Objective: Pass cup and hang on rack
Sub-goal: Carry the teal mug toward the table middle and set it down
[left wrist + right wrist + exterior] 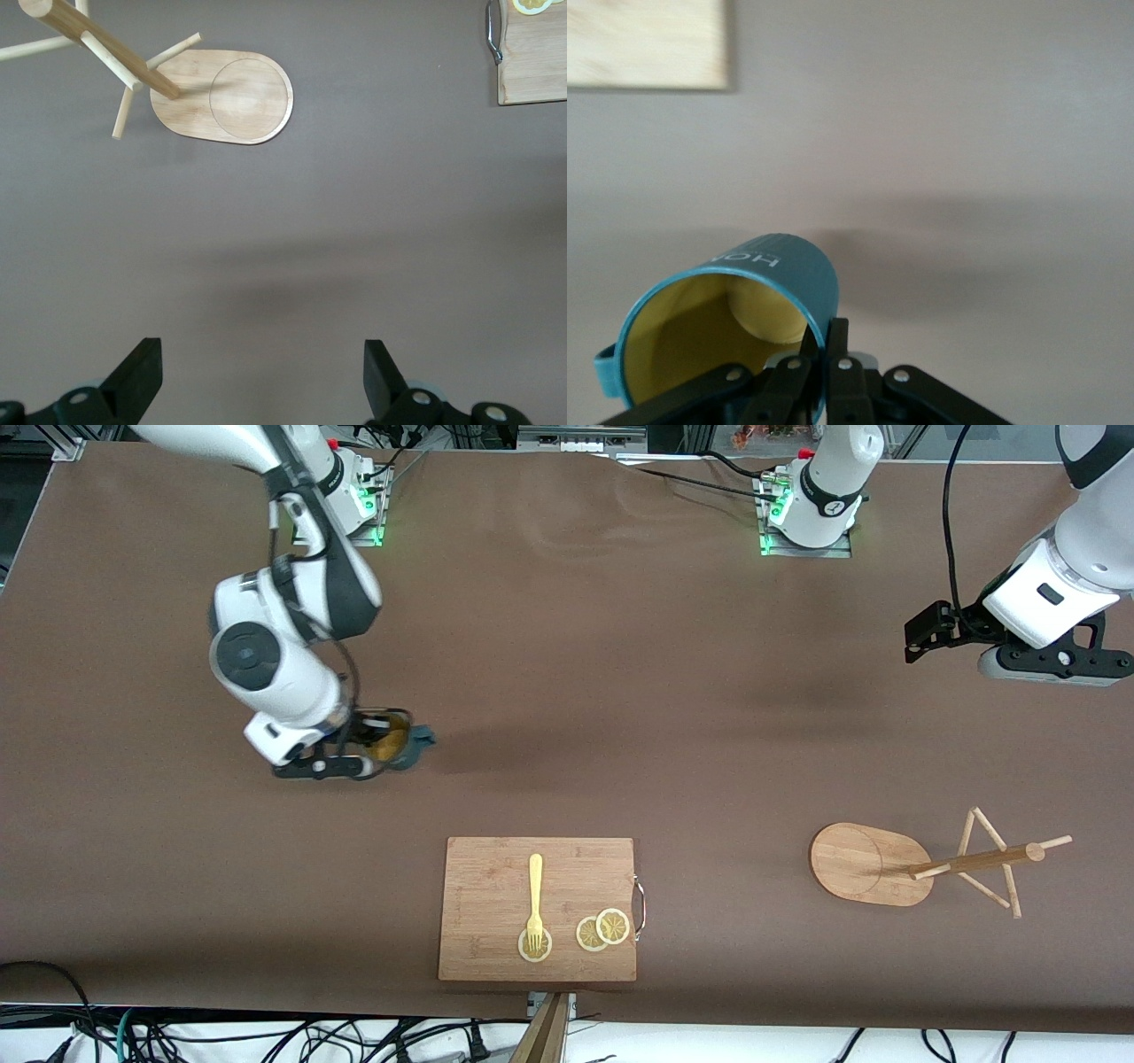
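The dark teal cup (406, 742) is about upright, its yellowish inside facing the front camera, low over the table toward the right arm's end. My right gripper (359, 751) is shut on its rim. In the right wrist view one finger is inside the cup (757, 283) and one outside, with the gripper (824, 343) pinching the wall. The wooden rack (868, 864) stands toward the left arm's end, its post and pegs leaning away from the oval base. My left gripper (926, 636) hangs open and empty above the table near the rack, which shows in the left wrist view (232, 97); the gripper (263, 374) holds nothing.
A rectangular wooden cutting board (496, 877) lies near the table's front edge, with a yellow fork (535, 895) and lemon slices (603, 930) on it. Its handled corner shows in the left wrist view (532, 66). Brown cloth covers the table.
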You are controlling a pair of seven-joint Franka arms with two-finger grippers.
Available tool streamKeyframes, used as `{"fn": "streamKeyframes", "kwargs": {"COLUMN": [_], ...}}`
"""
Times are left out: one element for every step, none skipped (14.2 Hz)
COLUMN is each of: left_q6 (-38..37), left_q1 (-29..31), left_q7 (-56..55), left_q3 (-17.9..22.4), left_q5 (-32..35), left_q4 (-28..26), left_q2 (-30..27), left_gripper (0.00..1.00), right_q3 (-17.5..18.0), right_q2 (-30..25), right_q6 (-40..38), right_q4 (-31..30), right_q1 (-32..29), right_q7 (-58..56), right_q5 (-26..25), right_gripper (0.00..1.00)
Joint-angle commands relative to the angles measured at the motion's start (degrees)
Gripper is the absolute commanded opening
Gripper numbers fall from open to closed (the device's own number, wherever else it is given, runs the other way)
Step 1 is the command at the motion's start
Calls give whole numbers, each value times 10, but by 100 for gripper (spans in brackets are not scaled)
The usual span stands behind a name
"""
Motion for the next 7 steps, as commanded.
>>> {"fn": "streamKeyframes", "kwargs": {"left_q6": [-7,-6,-5,-6,-7,-8,-10], "left_q1": [6,5,5,5,5,5,6], "left_q7": [2,2,3,5,6,6,5], "left_q3": [2,2,2,2,1,1,1], "left_q5": [-8,-7,-8,-8,-8,-9,-9], "left_q4": [26,35,50,63,67,67,67], "left_q2": [15,20,28,34,36,39,40], "left_gripper": [100,100,100,100,100,100,100], "right_q3": [-4,2,2,2,3,2,2], "right_q2": [81,108,136,162,188,211,226], "right_q6": [-14,-18,-25,-29,-17,-5,4], "right_q4": [99,135,182,209,235,261,277], "right_q1": [63,91,123,143,163,180,187], "right_q7": [137,151,175,228,288,332,365], "right_q5": [21,30,37,42,42,41,42], "right_gripper": [0,0,0,0,0,0,0]}}
